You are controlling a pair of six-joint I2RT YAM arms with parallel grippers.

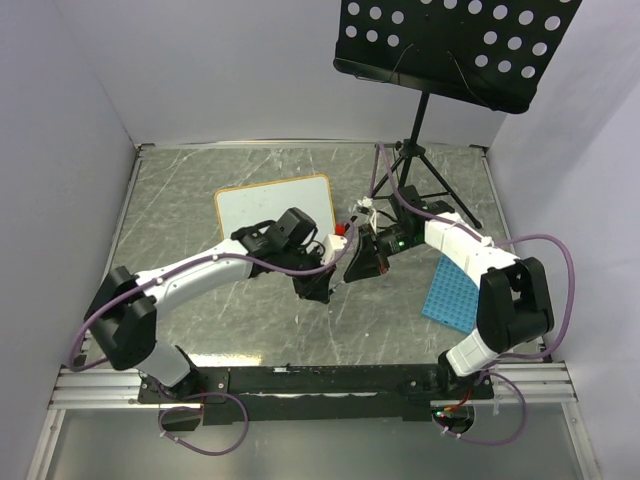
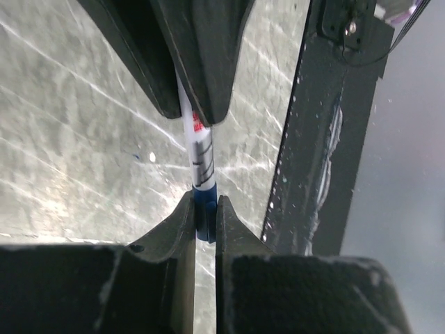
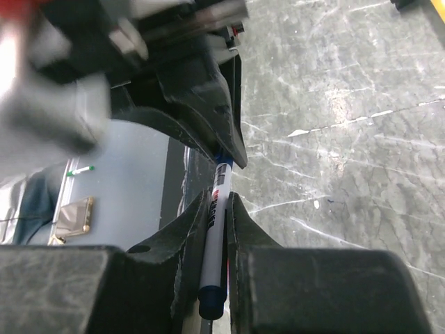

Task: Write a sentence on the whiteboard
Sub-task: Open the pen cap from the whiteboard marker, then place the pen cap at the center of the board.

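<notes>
Pulling the cap off is the step you're on, I'd judge. Your left gripper [image 2: 205, 209] is pinched tight on the blue end of the marker [image 2: 200, 156], and your right gripper [image 3: 217, 209] is clamped on its white barrel. Does that match your read?

It does. You have both sets of fingers closed on the one marker, nose to nose over the table [image 1: 200, 190]. One caution, though: the right wrist view shows blue at both ends of the barrel, so you can't be sure from here which end is the cap.

Fair. What should you mind as you pull?

The line of it. Draw your two grippers apart straight along the barrel. Any sideways twist would likely pivot the barrel between the right fingers, and you want it sitting square for writing.

Don't slacken either grip until the ends have parted, or you risk dropping the marker.

And know where you're headed. The whiteboard [image 1: 262, 205] lies flat on the table just beyond your left wrist, close to the grippers. What shows of its face is bare, so you have no sentence on it yet.

Mind the blue grid tray [image 1: 450, 295] on your right if that arm swings back.
</notes>
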